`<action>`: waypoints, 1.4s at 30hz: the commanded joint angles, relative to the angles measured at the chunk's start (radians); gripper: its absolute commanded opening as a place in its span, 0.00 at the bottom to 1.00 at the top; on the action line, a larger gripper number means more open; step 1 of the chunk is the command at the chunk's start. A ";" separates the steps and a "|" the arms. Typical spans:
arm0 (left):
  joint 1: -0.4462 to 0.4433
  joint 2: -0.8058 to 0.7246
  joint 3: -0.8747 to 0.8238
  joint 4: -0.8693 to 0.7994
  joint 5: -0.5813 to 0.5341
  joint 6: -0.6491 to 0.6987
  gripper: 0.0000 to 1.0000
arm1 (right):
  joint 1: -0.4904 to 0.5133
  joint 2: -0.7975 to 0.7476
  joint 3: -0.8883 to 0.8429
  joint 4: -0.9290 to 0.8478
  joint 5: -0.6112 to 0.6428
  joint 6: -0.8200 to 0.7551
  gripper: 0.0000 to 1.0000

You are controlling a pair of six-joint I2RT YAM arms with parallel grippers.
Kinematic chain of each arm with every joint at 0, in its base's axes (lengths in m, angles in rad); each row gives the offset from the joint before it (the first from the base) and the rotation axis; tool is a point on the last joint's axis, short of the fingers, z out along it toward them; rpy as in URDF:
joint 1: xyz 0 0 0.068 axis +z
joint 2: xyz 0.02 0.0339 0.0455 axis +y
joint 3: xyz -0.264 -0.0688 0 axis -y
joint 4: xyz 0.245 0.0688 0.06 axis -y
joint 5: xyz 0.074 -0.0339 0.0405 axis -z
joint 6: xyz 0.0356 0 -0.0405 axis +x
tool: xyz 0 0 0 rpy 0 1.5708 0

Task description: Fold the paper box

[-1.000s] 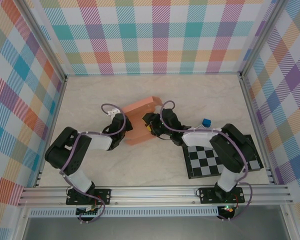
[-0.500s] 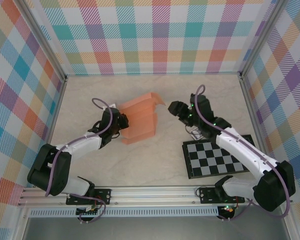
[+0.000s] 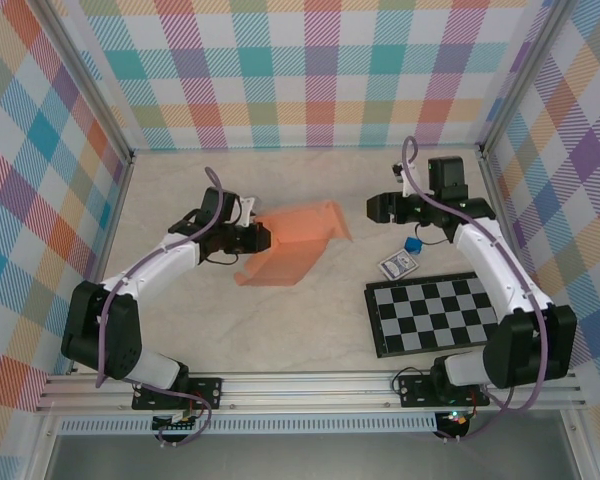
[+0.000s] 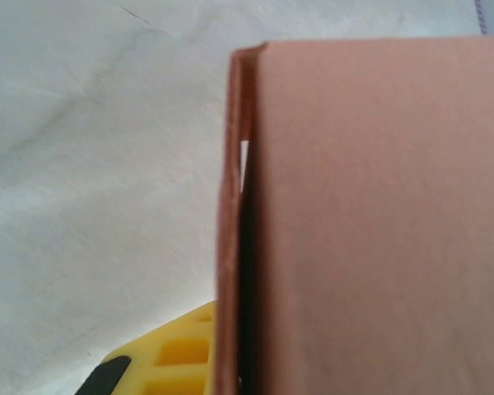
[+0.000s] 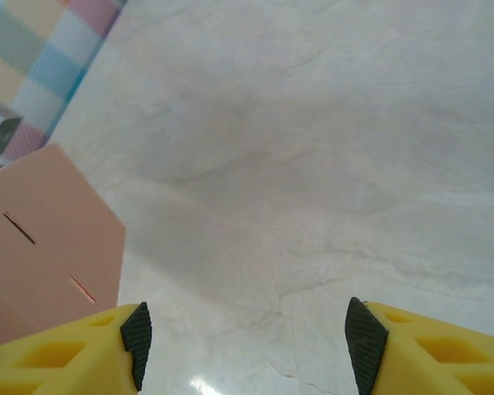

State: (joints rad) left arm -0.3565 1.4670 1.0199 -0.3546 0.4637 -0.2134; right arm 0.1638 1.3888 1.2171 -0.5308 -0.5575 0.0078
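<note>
Gripping the paper box [image 3: 292,248] at its nine-o'clock edge with the left tool [image 3: 258,237], closed on the salmon card. From the left wrist, showing one yellow finger [image 4: 169,362] low down against a doubled fold of the card, the other finger hidden behind it. Held up off the desk near the middle, with one flap lifted toward one o'clock. Holding the right tool [image 3: 375,208] at two o'clock, well apart from the card, fingers spread wide over bare desk, a corner flap at nine o'clock in the right wrist view. Lying at four o'clock, a checkered board [image 3: 442,315], with a small blue thing [image 3: 412,245] and a small white item [image 3: 398,266] just beyond its far edge.
</note>
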 commanded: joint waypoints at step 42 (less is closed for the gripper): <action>0.014 0.010 0.028 -0.102 0.034 0.317 0.00 | 0.348 0.432 0.614 -0.798 0.147 -0.290 0.64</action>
State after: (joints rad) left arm -0.3546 1.4834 1.0489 -0.4728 0.4442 0.1143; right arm 0.4900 1.8217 1.8278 -1.3376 -0.4599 -0.2775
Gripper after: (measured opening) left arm 0.087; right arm 0.633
